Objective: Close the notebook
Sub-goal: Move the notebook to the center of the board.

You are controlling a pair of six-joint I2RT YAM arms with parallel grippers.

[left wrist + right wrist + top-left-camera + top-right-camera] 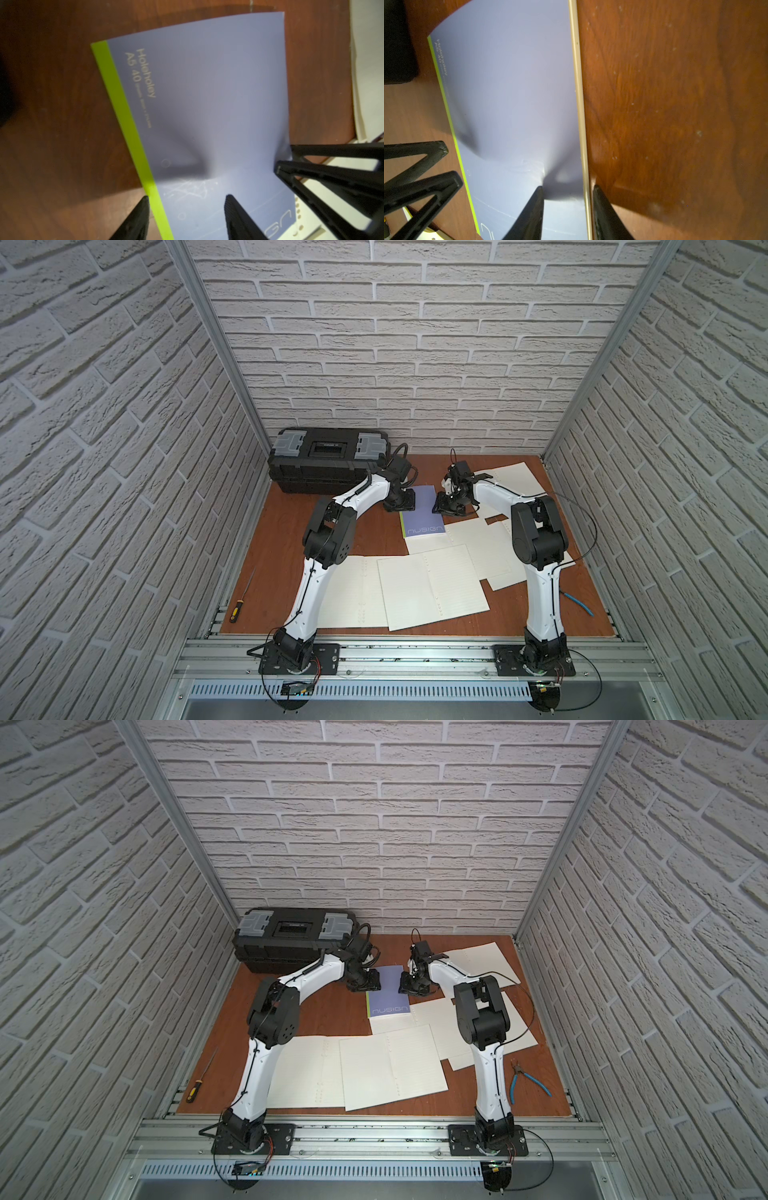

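**Notebook with cover down, 2 grippers astride its long edges**

Notebook (422, 512) lies flat on the table (365, 543), near the toolbox (328, 460), off that box's right end and a little nearer the arm bases. In both top views its lavender cover faces up with the printed name legible. No open spread shows. The left gripper (187, 199) stands over the green spine strip, on the side of the notebook nearer the toolbox. Its jaws are moderately apart, 1 finger over bare wood and 1 over the cover, clamping nothing. The right gripper (568, 187) stands over the opposite, free edge, on the side farther from the toolbox. Its jaws are set somewhat narrower but also apart, and the cream page edge runs between the 2 fingers. Whether any fingertip presses on the cover cannot be told. Loose sheets (432, 589) lie farther from the toolbox, toward the bases.

Step in hand, as judged: the closing itself looks complete, and the arms are at the releasing or checking stage. The next move calls for lifting both grippers straight up, so that no fingertip catches the free edge and flips the cover back.
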